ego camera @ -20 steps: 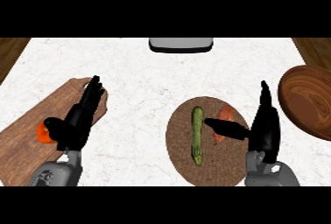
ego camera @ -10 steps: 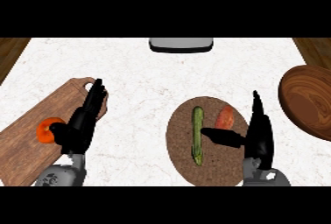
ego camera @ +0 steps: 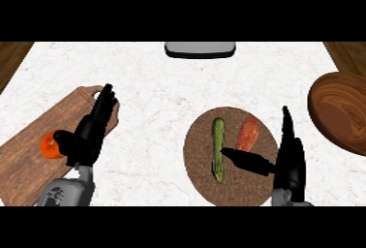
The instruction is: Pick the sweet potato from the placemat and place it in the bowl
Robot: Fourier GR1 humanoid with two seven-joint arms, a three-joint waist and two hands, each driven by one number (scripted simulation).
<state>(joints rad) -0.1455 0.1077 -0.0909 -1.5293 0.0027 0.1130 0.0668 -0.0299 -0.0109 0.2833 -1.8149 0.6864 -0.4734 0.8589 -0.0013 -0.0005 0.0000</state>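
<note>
At the kitchen counter [ego camera: 164,87], we find the sweet potato [ego camera: 248,134] lying on the round brown placemat [ego camera: 200,160], in the mat's far right part, just beside a long green vegetable [ego camera: 218,150] that lies along the mat's middle. The wooden bowl [ego camera: 343,116] stands to the right of the placemat, apart from it and partly cut off by the view's edge.

Our right robot hand [ego camera: 289,150] hangs over the placemat's right edge, fingers straight and pointing away from the robot, thumb spread wide to the left passing below the sweet potato's near end, with its tip at the green vegetable. It holds nothing, and we cannot tell whether it touches the mat. Our left robot hand [ego camera: 89,133] rests well to the left of the placemat over a wooden cutting board [ego camera: 32,164], fingers straight, empty, with a round orange-red item [ego camera: 52,145] beside its thumb.

We judge the step in hand to be the reach to the sweet potato. To do it well, we would bring the right robot hand forward and slightly left until the sweet potato sits between thumb and fingers, then close across its narrow width near the middle. The green vegetable lies close on the left, so the thumb should come down in the gap between the two without nudging it.
</note>
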